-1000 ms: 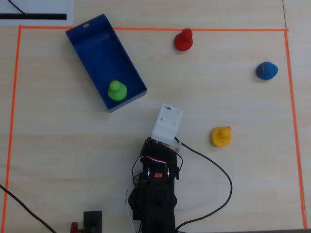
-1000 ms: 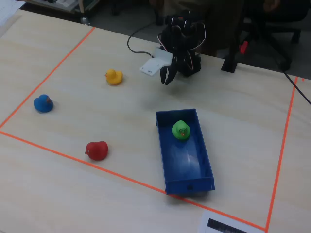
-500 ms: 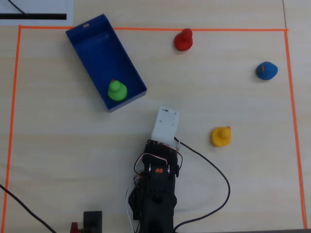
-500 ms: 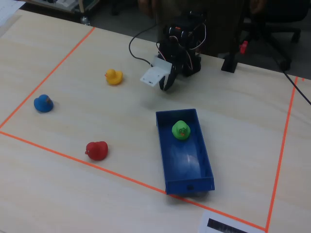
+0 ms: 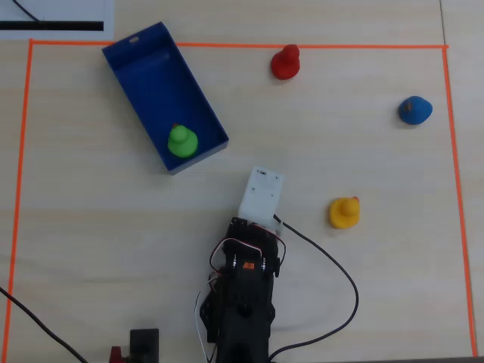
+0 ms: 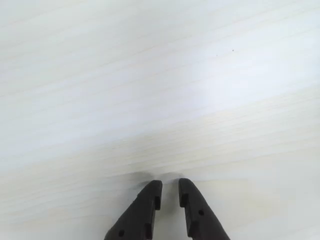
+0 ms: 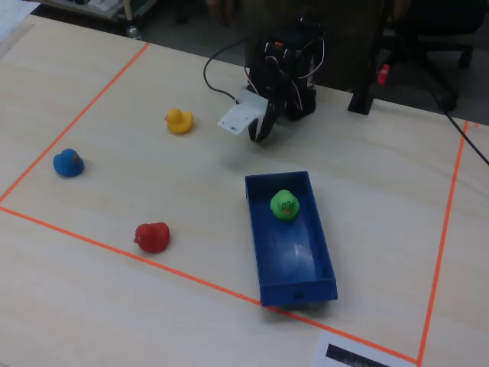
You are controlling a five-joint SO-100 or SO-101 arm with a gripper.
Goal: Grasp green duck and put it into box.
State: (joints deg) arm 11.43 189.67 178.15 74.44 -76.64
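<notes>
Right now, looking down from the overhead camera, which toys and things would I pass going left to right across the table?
The box, the green duck sitting inside it, the gripper, the red duck, the yellow duck, the blue duck.

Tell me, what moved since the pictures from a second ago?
Only the arm moved. In the fixed view, the gripper swung down and tucked in a little closer to the arm's base, with nothing in it; the wrist view shows its fingers nearly together over bare table. The green duck stayed in the blue box, and the red, blue and yellow ducks stayed put.
</notes>
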